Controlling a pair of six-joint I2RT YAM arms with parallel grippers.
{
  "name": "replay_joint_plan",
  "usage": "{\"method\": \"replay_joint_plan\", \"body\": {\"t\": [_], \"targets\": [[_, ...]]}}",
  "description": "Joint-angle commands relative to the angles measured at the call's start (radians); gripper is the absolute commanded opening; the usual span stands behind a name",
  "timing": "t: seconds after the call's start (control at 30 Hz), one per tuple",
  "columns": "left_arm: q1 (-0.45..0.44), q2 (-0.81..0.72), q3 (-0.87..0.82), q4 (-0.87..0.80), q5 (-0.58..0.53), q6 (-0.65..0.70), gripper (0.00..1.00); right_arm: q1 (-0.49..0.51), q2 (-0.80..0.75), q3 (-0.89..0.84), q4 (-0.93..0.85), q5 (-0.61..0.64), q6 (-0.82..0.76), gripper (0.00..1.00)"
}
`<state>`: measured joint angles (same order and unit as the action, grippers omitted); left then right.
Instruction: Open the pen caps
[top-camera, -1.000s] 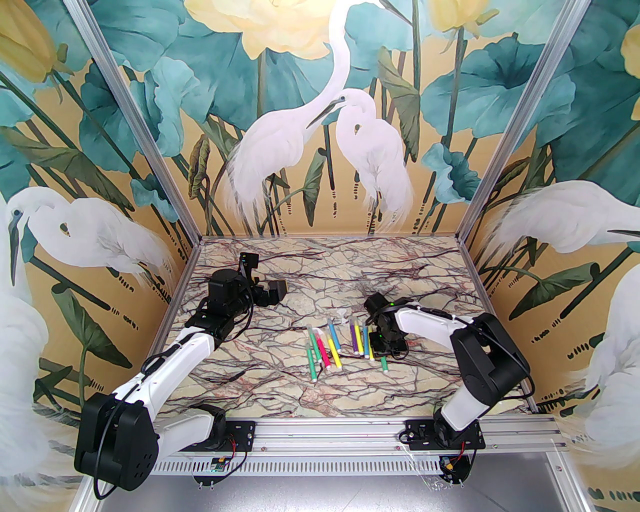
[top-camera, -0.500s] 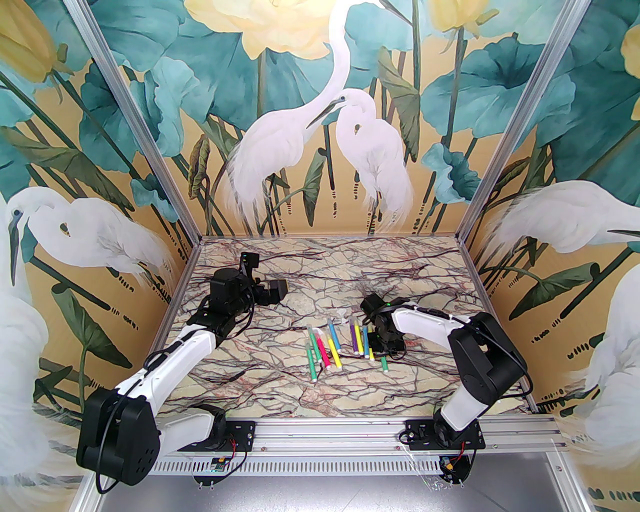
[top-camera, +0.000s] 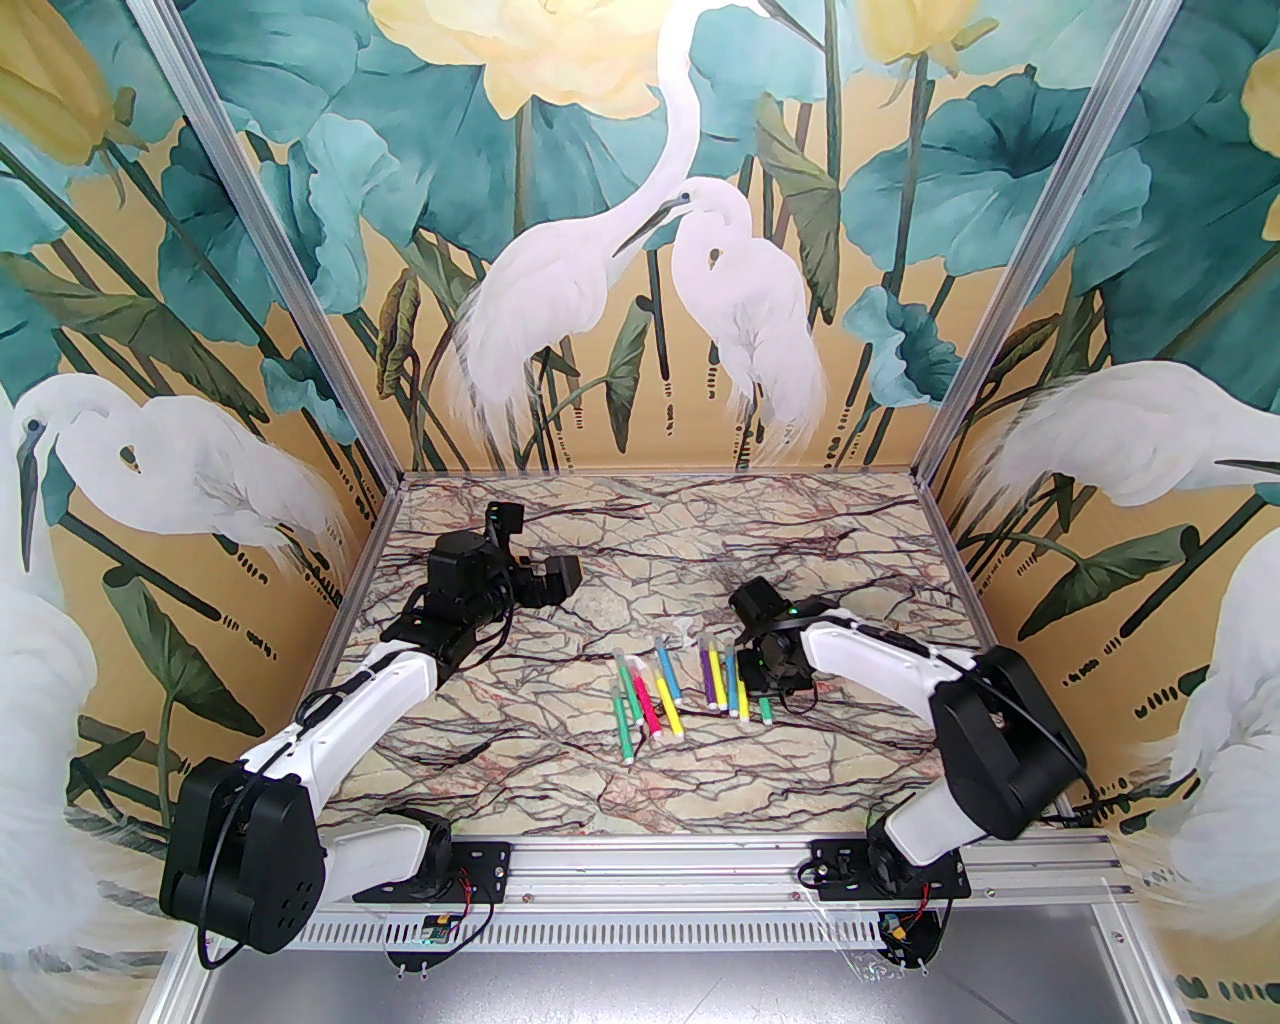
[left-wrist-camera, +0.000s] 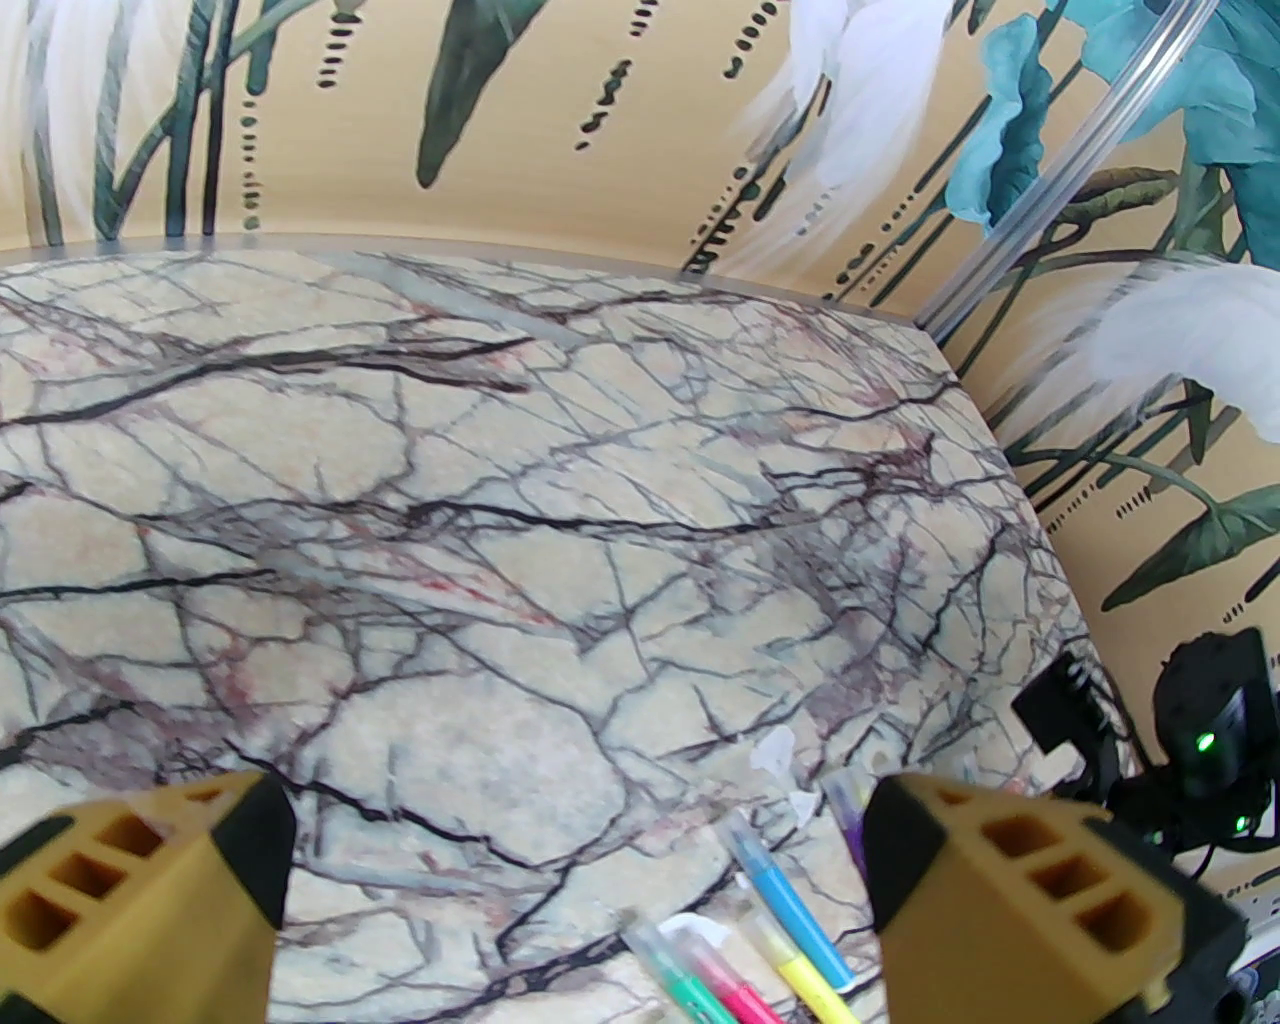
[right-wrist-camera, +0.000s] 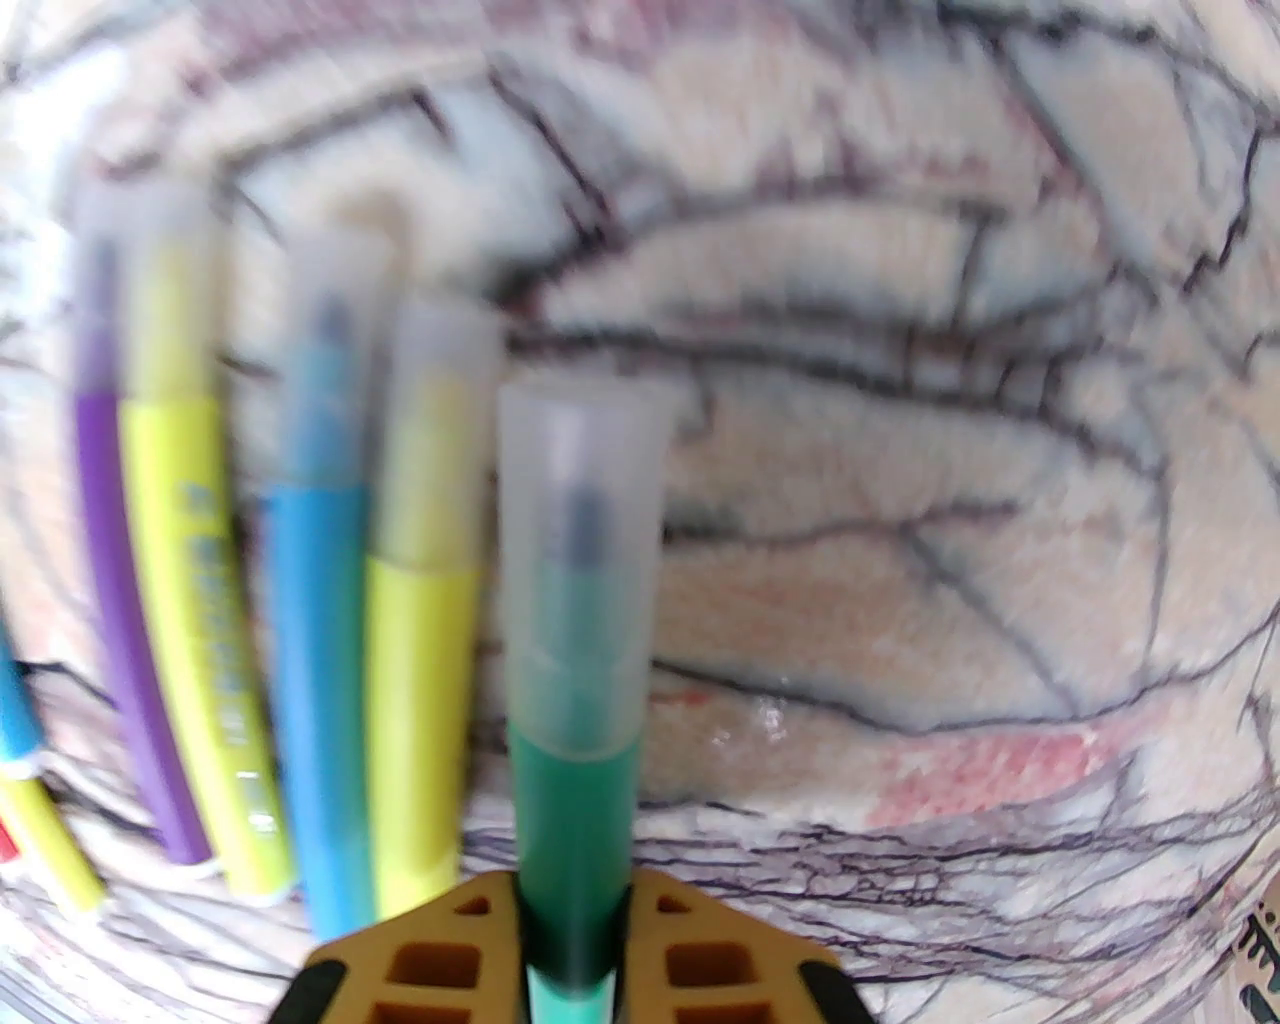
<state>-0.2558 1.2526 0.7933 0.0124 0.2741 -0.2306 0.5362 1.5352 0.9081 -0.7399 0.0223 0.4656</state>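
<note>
Right tool (right-wrist-camera: 572, 940) is clamped on the smooth barrel of the green pen (right-wrist-camera: 575, 810), its frosted, tapered plastic cap (right-wrist-camera: 580, 560) on the tip. Left of that pen lie glossy capped pens (right-wrist-camera: 415, 700) on the veined, marble-patterned bench (right-wrist-camera: 900, 500). Farther left, the left tool (left-wrist-camera: 580, 840) gapes wide, empty.

Unreadable blurred print on yellow pen (right-wrist-camera: 215, 640)

Smooth, matt, marble-patterned worktop (top-camera: 560, 780). The green pen (right-wrist-camera: 573, 800) and other pens (right-wrist-camera: 415, 700) have glossy plastic bodies, with frosted clear plastic caps (right-wrist-camera: 580, 560). Fingers (right-wrist-camera: 700, 960) of the right hand (right-wrist-camera: 575, 890) are matt mustard plastic. At six o'clock, a brushed metal rail (top-camera: 660, 875).
</note>
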Motion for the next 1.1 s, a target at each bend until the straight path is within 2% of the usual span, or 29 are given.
{"method": "replay_joint_plan", "body": {"t": [0.0, 0.2, 0.6, 0.77, 0.87, 1.07], "targets": [[-0.008, 0.014, 0.03, 0.03, 0.05, -0.03, 1.0, -0.006, -0.065, -0.012, 0.063, -0.035, -0.056, 0.0], [-0.044, 0.026, 0.036, 0.068, 0.074, -0.048, 0.99, -0.01, -0.196, -0.06, 0.178, -0.087, -0.13, 0.0], [-0.145, 0.193, 0.161, 0.079, 0.35, -0.12, 0.9, -0.009, -0.376, -0.18, 0.44, -0.217, -0.219, 0.0], [-0.188, 0.256, 0.195, 0.144, 0.46, -0.183, 0.84, -0.01, -0.382, -0.191, 0.502, -0.269, -0.231, 0.0], [-0.206, 0.291, 0.221, 0.165, 0.514, -0.209, 0.77, -0.01, -0.379, -0.192, 0.534, -0.295, -0.231, 0.0], [-0.242, 0.332, 0.25, 0.178, 0.535, -0.215, 0.72, -0.009, -0.363, -0.165, 0.532, -0.327, -0.251, 0.0]]}}
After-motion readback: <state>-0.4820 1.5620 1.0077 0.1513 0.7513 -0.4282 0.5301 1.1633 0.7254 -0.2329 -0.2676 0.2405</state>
